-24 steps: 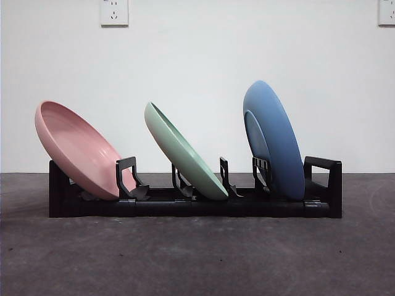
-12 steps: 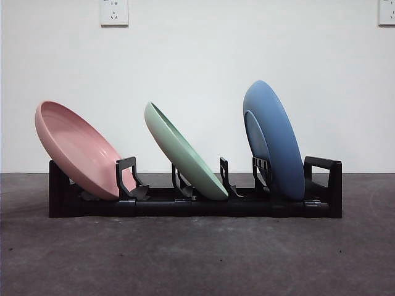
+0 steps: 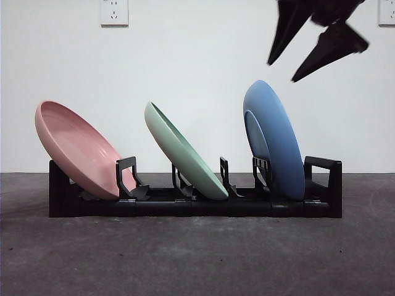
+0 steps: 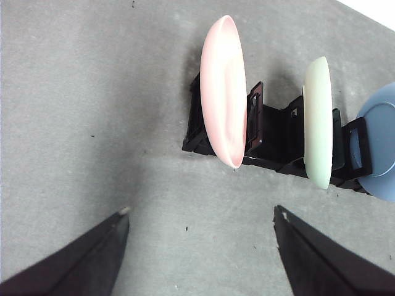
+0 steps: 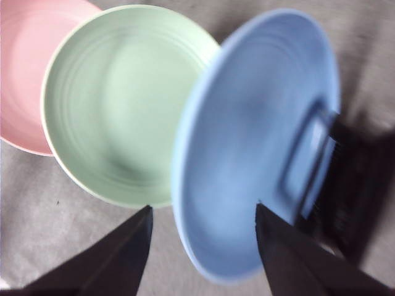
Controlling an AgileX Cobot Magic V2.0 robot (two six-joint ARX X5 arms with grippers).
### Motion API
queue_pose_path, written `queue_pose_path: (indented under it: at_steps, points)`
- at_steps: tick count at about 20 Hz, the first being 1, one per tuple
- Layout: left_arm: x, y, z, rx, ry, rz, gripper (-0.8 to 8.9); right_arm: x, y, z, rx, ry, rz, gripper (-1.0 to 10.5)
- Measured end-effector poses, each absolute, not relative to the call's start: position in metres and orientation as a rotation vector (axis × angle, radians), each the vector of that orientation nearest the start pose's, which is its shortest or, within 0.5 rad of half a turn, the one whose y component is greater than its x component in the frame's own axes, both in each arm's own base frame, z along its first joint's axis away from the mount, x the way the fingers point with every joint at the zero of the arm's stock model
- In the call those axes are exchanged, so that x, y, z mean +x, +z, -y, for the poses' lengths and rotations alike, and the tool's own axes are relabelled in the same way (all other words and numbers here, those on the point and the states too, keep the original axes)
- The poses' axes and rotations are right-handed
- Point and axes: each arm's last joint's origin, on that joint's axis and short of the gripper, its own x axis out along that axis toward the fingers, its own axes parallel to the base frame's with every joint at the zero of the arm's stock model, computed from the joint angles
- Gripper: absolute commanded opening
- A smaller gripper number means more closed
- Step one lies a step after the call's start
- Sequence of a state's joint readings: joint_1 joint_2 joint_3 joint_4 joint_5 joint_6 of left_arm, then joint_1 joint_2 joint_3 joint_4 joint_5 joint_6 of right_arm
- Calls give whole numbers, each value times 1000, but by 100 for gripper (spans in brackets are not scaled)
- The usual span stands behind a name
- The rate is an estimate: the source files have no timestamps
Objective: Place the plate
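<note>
On the dark table (image 3: 197, 259), a black rack (image 3: 194, 200) is seen holding three plates, each leaned in its own slot. The pink plate (image 3: 77, 151) is set at one end, tilted strongly; the green plate (image 3: 185, 154) is held in the middle slot, tilted likewise; the blue plate (image 3: 274, 139) is seated in the slot at the other end, more nearly upright, just beside the rack's end bracket. The plates are kept apart from one another.

The right gripper (image 3: 290, 58) is seen in the front view above the blue plate and clear of it, its two jaws spread wide with nothing between them. In the right wrist view the same gripper (image 5: 203, 213) is aimed at the blue plate (image 5: 259, 148), with the green plate (image 5: 117, 105) and pink plate (image 5: 24, 74) beyond; the picture is blurred.

The left gripper (image 4: 200, 213) is held over bare table (image 4: 92, 123), well apart from the rack (image 4: 278, 142), jaws wide and empty.
</note>
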State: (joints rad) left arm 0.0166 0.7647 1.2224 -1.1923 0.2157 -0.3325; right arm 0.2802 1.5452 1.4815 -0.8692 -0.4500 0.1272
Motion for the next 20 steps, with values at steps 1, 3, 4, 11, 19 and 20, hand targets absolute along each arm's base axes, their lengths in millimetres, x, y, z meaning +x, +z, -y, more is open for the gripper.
queue_pose_path:
  at_steps: [1, 3, 4, 11, 19, 20]
  points:
    - [94, 384, 5, -402, -67, -757, 375, 304, 334, -105, 186, 627, -988, 263]
    - [94, 384, 5, -402, -67, -757, 375, 308, 330, -115, 173, 653, -979, 262]
    - [94, 384, 5, -402, -67, -757, 375, 309, 328, -119, 168, 664, -974, 240]
    - [94, 384, 5, -402, -67, -757, 375, 323, 311, -130, 155, 665, -1002, 28]
    - [94, 384, 5, -402, -67, -757, 375, 316, 332, -129, 184, 694, -1054, 9]
    - [94, 384, 5, -402, -67, -757, 375, 313, 346, -128, 191, 707, -1055, 9]
